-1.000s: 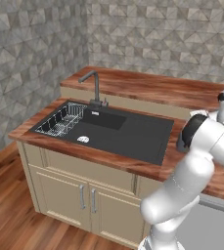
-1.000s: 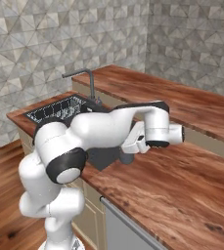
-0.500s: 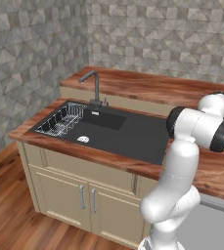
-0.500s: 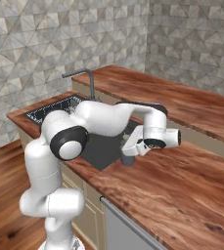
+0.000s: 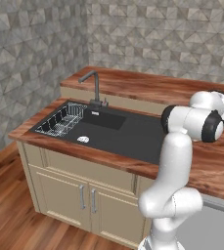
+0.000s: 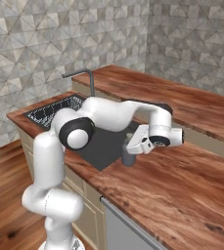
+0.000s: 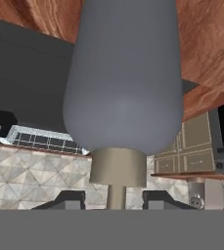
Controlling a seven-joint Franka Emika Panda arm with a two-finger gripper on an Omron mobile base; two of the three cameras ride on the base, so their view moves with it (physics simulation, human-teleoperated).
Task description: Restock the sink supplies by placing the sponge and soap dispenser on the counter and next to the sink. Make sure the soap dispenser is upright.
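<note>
The soap dispenser [image 6: 128,157], a grey-blue bottle, stands upright on the reddish wood counter [image 6: 182,180] at the right rim of the black sink [image 6: 103,144]. My gripper [image 6: 135,145] is at its top. In the hand view the bottle's body [image 7: 123,88] stretches away from me, its tan collar and pump stem nearest. My gripper [image 7: 114,199] has a dark fingertip on each side of that stem, open and clear of it. The sponge is out of view. In the left base view my arm hides the bottle, beside the sink [image 5: 133,134].
A dark gooseneck faucet [image 5: 95,85] rises at the sink's back edge and a wire rack [image 5: 59,122] sits in its left end. Beige cabinets [image 5: 84,195] lie under the counter. Broad bare wood [image 5: 216,161] runs right of the sink.
My arm has swung its elbow round, and the hand with the bottle has drifted a little away from the sink's rim and lower. The bottle now reaches the counter.
</note>
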